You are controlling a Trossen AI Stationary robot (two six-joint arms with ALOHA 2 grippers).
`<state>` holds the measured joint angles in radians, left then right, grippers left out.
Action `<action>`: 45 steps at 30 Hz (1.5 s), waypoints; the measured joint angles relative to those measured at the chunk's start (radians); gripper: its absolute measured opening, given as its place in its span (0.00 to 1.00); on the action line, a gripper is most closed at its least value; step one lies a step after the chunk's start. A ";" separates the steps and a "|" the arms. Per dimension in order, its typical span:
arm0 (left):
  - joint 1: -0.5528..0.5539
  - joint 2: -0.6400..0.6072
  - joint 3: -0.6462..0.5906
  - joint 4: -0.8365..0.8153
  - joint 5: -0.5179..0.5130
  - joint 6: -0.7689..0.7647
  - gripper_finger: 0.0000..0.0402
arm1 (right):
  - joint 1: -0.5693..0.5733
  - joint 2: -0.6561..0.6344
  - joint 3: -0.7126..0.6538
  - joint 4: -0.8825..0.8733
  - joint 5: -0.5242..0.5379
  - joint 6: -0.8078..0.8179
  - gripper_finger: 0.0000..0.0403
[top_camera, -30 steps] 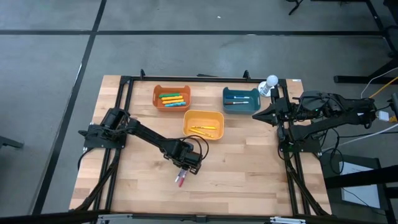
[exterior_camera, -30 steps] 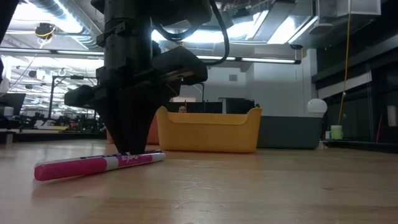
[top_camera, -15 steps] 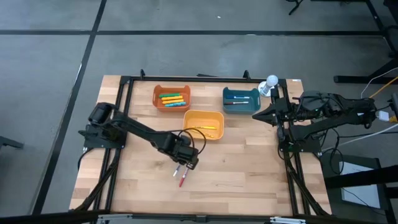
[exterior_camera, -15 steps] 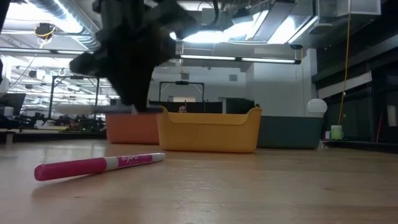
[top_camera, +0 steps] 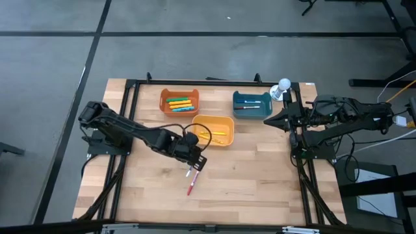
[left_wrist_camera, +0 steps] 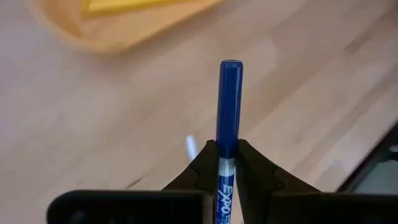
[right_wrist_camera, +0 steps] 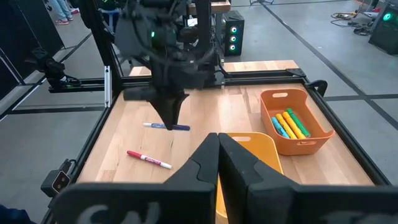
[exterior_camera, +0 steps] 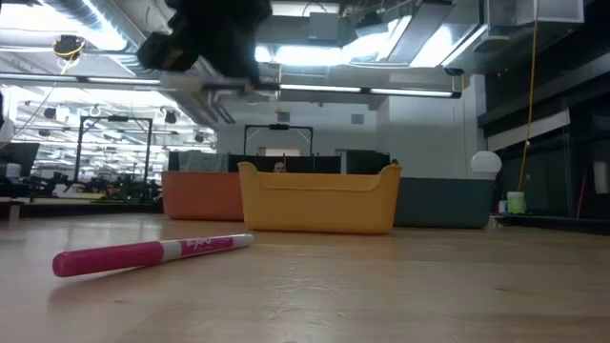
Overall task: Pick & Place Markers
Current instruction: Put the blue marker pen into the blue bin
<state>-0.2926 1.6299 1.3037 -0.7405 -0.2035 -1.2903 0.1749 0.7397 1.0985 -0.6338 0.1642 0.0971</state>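
Left hand (top_camera: 195, 160) has lifted off the worktop (top_camera: 260, 175), closed on a blue marker (left_wrist_camera: 227, 112), now up near the yellow bin (top_camera: 212, 129). Pink marker (exterior_camera: 152, 252) left lying on the wood below. Judged: pick made, drop into a bin comes next. Right hand (right_wrist_camera: 217, 155) shut, empty, parked at the far right.

Two dark, jointed arms — black cables looping — each tool wedge-fingered, matte black.
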 joint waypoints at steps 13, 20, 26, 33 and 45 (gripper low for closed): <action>0.074 -0.042 0.001 0.203 -0.010 0.300 0.07 | 0.000 0.000 0.000 0.000 0.000 0.000 0.02; 0.116 -0.042 0.001 0.204 0.061 0.481 0.07 | 0.000 0.000 0.000 0.000 0.000 0.000 0.02; 0.168 -0.042 0.001 0.207 0.123 0.663 0.07 | 0.000 0.000 0.000 0.000 0.000 0.000 0.02; 0.234 -0.042 0.001 0.222 0.216 0.833 0.07 | 0.000 0.000 0.000 0.000 0.000 0.000 0.02; 0.365 -0.042 0.001 0.255 0.320 1.056 0.07 | 0.000 0.000 0.000 0.000 0.000 0.000 0.02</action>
<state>0.0720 1.5875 1.3048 -0.4857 0.1166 -0.2340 0.1749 0.7397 1.0985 -0.6338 0.1642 0.0971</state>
